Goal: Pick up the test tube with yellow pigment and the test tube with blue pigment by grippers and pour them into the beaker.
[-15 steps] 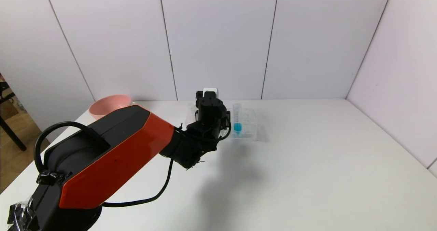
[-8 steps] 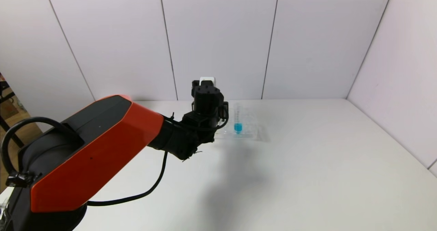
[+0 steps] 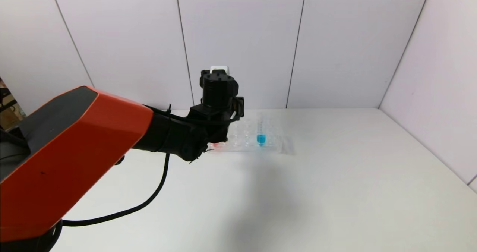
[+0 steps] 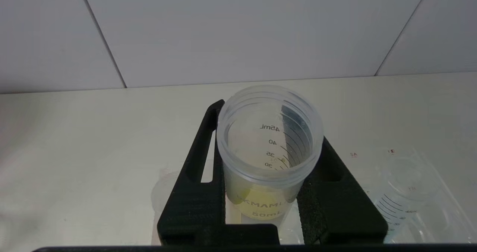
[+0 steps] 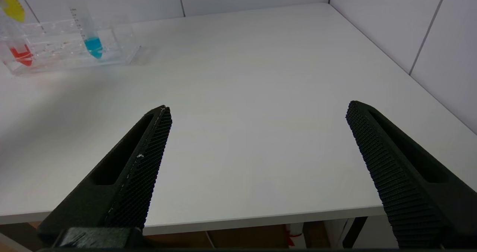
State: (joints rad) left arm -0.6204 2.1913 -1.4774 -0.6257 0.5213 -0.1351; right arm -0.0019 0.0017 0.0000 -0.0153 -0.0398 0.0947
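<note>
My left gripper (image 3: 219,95) is raised above the left end of the clear tube rack (image 3: 274,142). In the left wrist view it (image 4: 270,136) is shut on the test tube with yellow pigment (image 4: 268,158), which it holds upright with yellow liquid at the tip. That tip also shows above the rack in the right wrist view (image 5: 13,6). The test tube with blue pigment (image 3: 261,137) stands in the rack and also shows in the right wrist view (image 5: 92,45). My right gripper (image 5: 257,108) is open and empty over the table's front edge. The beaker is out of view.
A tube with red liquid (image 5: 21,54) stands at the rack's left end. The white table (image 3: 335,192) has wall panels at the back and along the right side. My left arm's orange shell (image 3: 74,147) hides the table's left part.
My left gripper has risen from the rack with the yellow tube. The arm has lifted and now hides the pink bowl. More of the rack shows.
</note>
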